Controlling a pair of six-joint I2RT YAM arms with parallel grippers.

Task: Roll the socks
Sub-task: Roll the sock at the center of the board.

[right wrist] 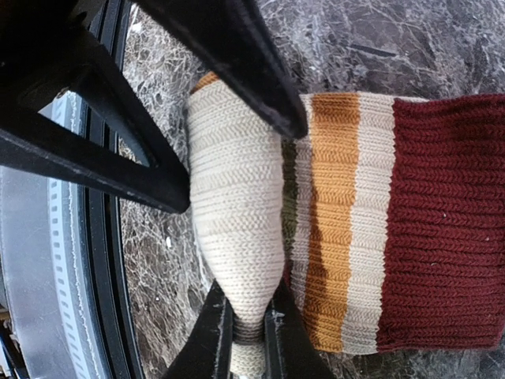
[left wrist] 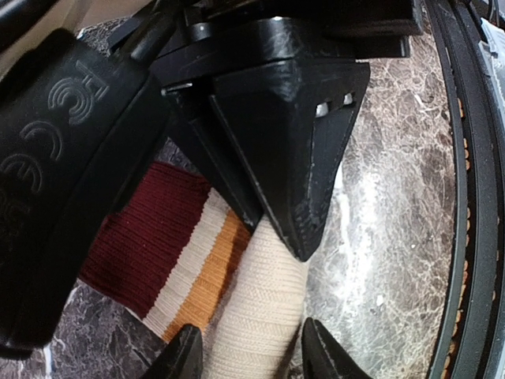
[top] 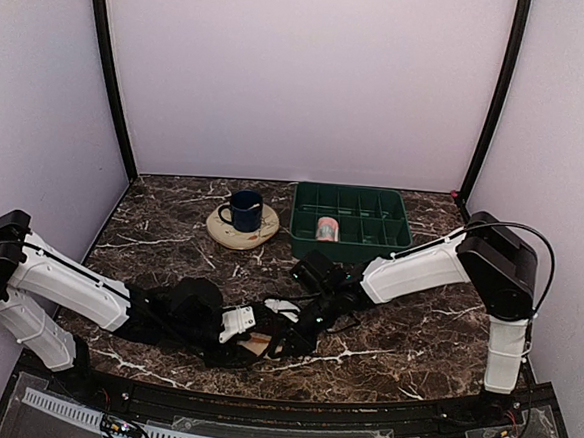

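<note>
The socks point(right wrist: 347, 221) lay at the near edge of the table point(top: 415, 328) with only the cream toe end turned into a first fold. The striped and maroon length lay flat, so most rolling seemed left. The right hand point(right wrist: 246, 335) pinched the cream tip; the left hand point(left wrist: 252, 355) straddled the fold, its grip unclear.

Bright even light, soft shadows; blurred dark foreground in wrist views.

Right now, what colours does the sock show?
Maroon, cream and orange bands on the sock; clearest in right wrist view.
</note>
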